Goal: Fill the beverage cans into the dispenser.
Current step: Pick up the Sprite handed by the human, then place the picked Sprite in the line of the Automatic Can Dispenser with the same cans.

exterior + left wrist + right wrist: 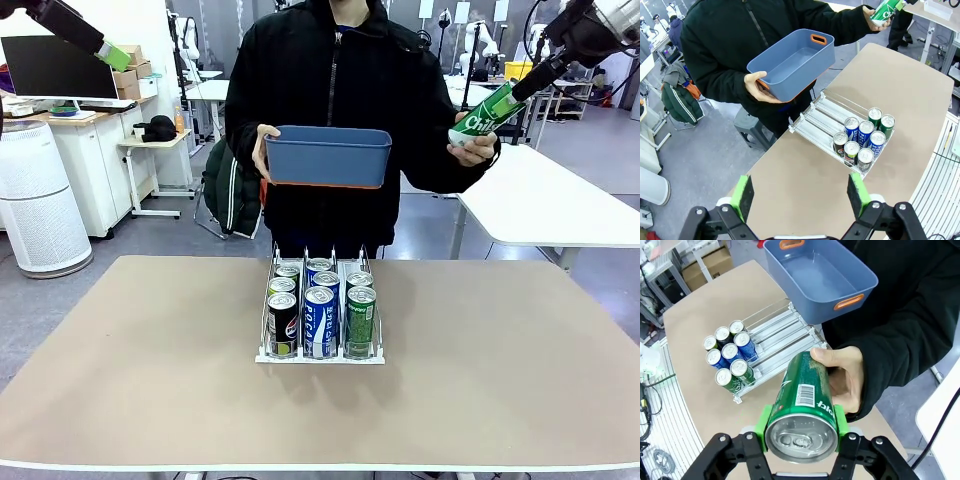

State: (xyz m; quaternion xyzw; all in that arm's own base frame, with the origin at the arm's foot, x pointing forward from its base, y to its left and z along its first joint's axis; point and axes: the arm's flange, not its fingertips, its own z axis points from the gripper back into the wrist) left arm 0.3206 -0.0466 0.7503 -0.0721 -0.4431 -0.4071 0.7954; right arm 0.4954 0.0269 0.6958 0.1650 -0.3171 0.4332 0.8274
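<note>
My right gripper (800,427) is shut on a green beverage can (805,405), its green pads pressed to both sides near the silver top. The person's hand (845,375) still holds the can's other end. In the front view this can (487,112) is high at the right, above the far table edge. The dispenser (320,357), a white three-lane rack, stands mid-table with several black, blue and green cans (320,320) at its near end. My left gripper (800,197) hangs open and empty, high at the left (115,55).
The person stands at the far side and holds an empty blue bin (328,157) in the other hand, above the dispenser's far end. The back half of the dispenser lanes (825,107) is bare. A white table (560,210) stands behind at the right.
</note>
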